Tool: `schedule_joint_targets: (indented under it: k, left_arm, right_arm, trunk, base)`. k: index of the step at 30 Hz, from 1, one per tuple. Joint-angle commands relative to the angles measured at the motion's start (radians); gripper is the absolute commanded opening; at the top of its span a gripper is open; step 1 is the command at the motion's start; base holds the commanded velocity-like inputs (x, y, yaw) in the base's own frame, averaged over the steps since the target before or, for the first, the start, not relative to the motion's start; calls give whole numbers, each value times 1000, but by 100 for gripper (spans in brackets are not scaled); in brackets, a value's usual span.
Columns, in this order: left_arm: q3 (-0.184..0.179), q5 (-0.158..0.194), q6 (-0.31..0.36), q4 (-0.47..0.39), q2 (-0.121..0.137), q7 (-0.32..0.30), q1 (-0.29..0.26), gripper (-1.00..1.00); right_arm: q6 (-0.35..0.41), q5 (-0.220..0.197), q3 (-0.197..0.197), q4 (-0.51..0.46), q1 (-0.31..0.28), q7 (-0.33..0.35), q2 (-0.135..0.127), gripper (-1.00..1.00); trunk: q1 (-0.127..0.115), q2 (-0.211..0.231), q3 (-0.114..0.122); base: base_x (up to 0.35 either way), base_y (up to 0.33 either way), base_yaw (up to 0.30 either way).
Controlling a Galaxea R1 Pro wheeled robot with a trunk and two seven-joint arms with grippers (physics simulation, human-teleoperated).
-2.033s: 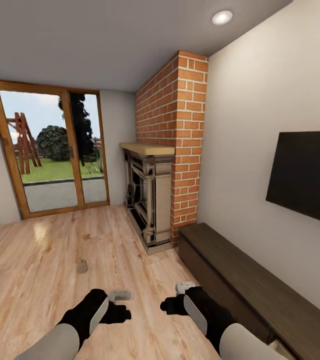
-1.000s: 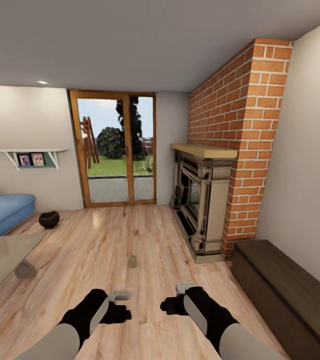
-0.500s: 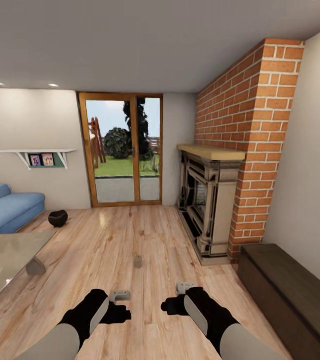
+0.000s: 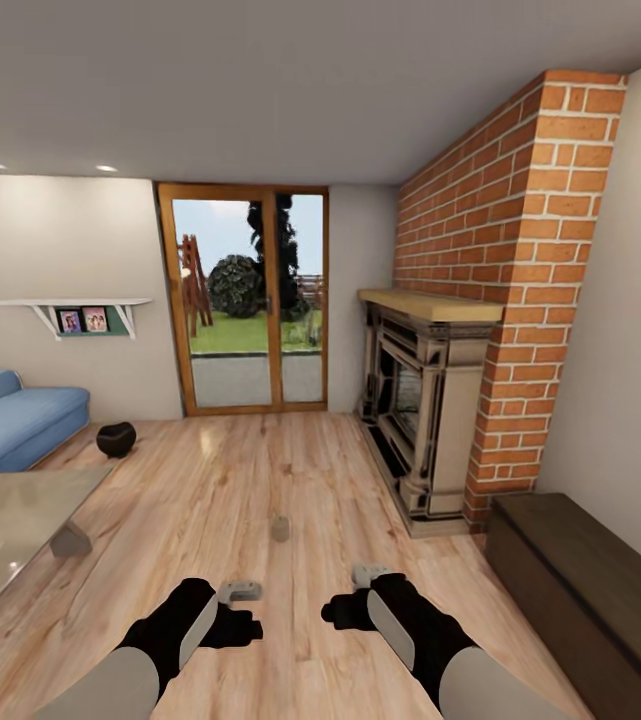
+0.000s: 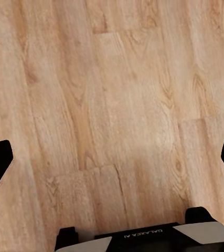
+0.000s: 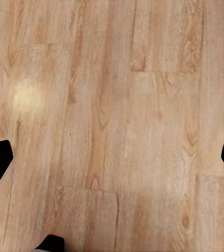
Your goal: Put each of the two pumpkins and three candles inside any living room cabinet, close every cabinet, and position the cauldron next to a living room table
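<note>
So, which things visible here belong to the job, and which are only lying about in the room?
Belong to the job:
- cauldron, on the floor near the sofa
- table, glossy top, at the left
- cabinet, dark brown, along the right wall
- small candle, on the floor

Only lying about:
- blue sofa
- brick fireplace
- wall shelf with photos
- glass door

black cauldron (image 4: 116,438) on floor, table (image 4: 0,520) apart, cabinet (image 4: 585,590) shut
</note>
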Motion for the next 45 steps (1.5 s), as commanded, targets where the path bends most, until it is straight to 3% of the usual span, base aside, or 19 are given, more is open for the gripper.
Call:
schedule_joint_targets:
  k: [1, 11, 18, 21, 23, 25, 30, 35, 39, 45]
  left_arm:
    - [-7, 10, 4, -1, 1, 3, -1, 100]
    - [-7, 9, 4, -1, 1, 3, -1, 100]
    - [-6, 7, -50, 1, 1, 19, -1, 100]
    - [-6, 7, -59, 1, 1, 21, -1, 100]
    - [-6, 6, -63, 2, 2, 24, -1, 100]
    - [-5, 6, -75, 2, 2, 56, -1, 100]
    - [-3, 8, -126, 7, 0, 185, -1, 100]
    - [-2, 9, -154, 9, 0, 229, -1, 100]
    - [-3, 10, -182, 10, 0, 237, -1, 100]
    - [-4, 10, -193, 10, 0, 239, -1, 100]
  right_arm:
    - [3, -10, 6, -1, -1, -10, -1, 100]
    - [3, -10, 6, 0, -1, -11, -2, 100]
    - [3, -9, 5, 0, -1, -22, -3, 100]
    - [1, -10, 4, 1, -1, -50, -3, 100]
    - [-26, -12, 2, 5, -1, -107, -3, 100]
    - [-61, -15, 2, 8, -1, -190, -1, 100]
    - [-82, -21, 3, 9, -1, -283, 2, 100]
    - [-97, -24, 4, 9, -1, -305, 6, 100]
    - [-168, -27, 4, 19, 0, -305, 13, 100]
    - [-203, -29, 5, 27, 1, -292, 17, 100]
  trunk:
    - [1, -1, -2]
    - [1, -1, -2]
    - [1, -1, -2]
    - [1, -1, -2]
    - [1, -1, -2]
    - [1, -1, -2]
    - [1, -1, -2]
    - [1, -1, -2]
    - [1, -1, -2]
    - [1, -1, -2]
  base:
    - [258, 212, 0]
    - [264, 221, 149]
    - [290, 158, 270]
    - [302, 128, 186]
    - [304, 123, 95]
    - [305, 122, 39]
    - [305, 121, 14]
    - [307, 116, 3]
    - [311, 104, 1]
    - [315, 53, 0]
